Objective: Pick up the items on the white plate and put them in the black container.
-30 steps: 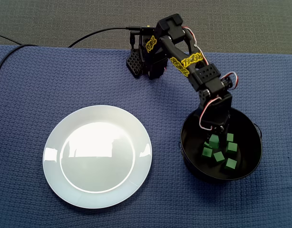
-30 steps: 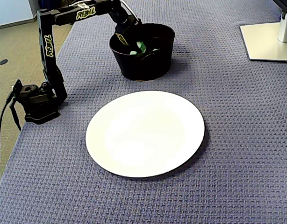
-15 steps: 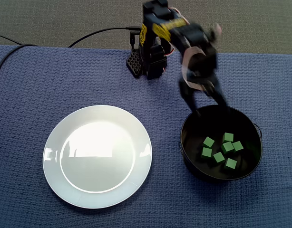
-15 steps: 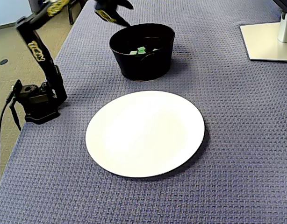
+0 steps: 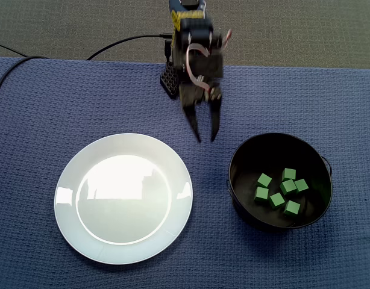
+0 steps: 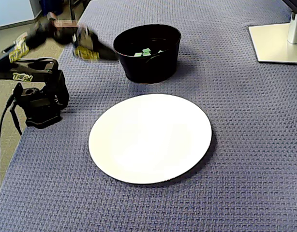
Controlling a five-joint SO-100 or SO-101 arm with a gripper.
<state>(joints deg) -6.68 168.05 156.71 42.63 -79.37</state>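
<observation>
The white plate lies bare on the blue cloth; nothing rests on it. The black container holds several green cubes. My gripper hangs in the air between the arm's base and the container, fingers apart and pointing toward the table, with nothing between them. It is blurred by motion in both fixed views.
The arm's base is clamped at the cloth's edge, and a black cable runs off from it. A white monitor foot stands at one corner of the cloth.
The gripper has lifted out of the black container and swung back toward the arm's base, empty. One green cube was left in the container with the others.
</observation>
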